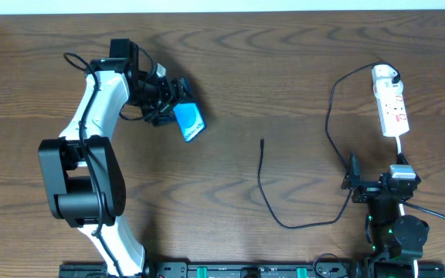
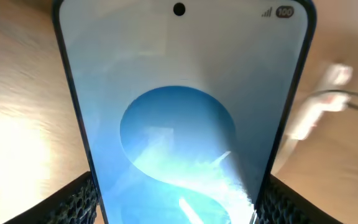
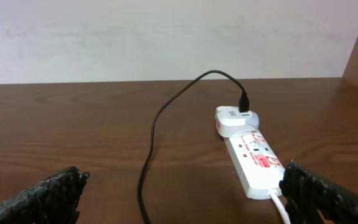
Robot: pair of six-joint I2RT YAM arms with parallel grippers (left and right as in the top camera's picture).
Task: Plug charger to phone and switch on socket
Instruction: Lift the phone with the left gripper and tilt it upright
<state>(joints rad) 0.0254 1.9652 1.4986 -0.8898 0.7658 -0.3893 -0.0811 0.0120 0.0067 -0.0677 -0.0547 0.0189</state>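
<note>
My left gripper (image 1: 170, 103) is shut on the phone (image 1: 189, 121), which has a bright blue screen and is held tilted above the table at the back left. In the left wrist view the phone (image 2: 179, 112) fills the frame between the two fingers. The charger cable (image 1: 273, 207) lies on the table, its plug tip (image 1: 263, 141) free at mid-table, its other end at the white adapter (image 1: 385, 75) in the socket (image 1: 392, 108). My right gripper (image 1: 377, 185) is open and empty, just in front of the socket (image 3: 253, 163); the cable (image 3: 151, 143) runs past it on the left.
The socket's white cord (image 1: 401, 147) runs from the strip toward the right arm's base. The table's far edge meets a pale wall (image 3: 166, 37).
</note>
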